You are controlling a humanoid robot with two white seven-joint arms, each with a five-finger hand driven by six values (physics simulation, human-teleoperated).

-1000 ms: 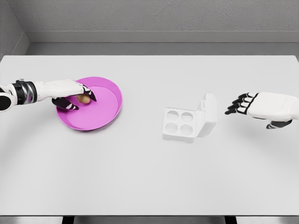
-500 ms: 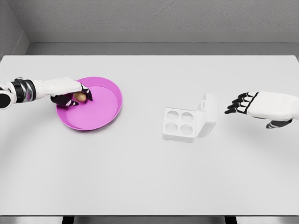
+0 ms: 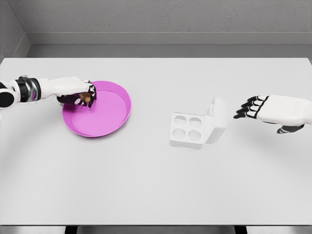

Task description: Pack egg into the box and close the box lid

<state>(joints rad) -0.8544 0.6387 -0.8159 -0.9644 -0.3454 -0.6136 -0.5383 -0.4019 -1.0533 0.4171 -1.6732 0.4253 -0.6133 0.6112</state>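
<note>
A: Hard to make out much of the egg [image 3: 86,99]. Only a brown sliver showing between the curled fingers [image 3: 90,93] of the left hand [image 3: 78,91], at the 10 o'clock side of the pink plate [image 3: 109,114].

B: Gripped, then?

A: Closed around it, yes. Lifted or resting on the plate, cannot tell from here. Left arm cut off at the frame edge, at 9 o'clock.

B: And the box [image 3: 187,129]?

A: Right of centre, at about 3 o'clock from the plate and well apart from it. Four round pockets, all bare. Lid [image 3: 216,120] standing up on the right side, its inner face turned toward the pockets.

B: Other hand?

A: Right hand [image 3: 273,111] hovering at 3 o'clock of the box, fingers spread, holding nothing. Wrist cut off by the frame.

B: Surroundings?

A: Plain white table [image 3: 146,185], grey wall [image 3: 156,19] behind at 12 o'clock.
</note>
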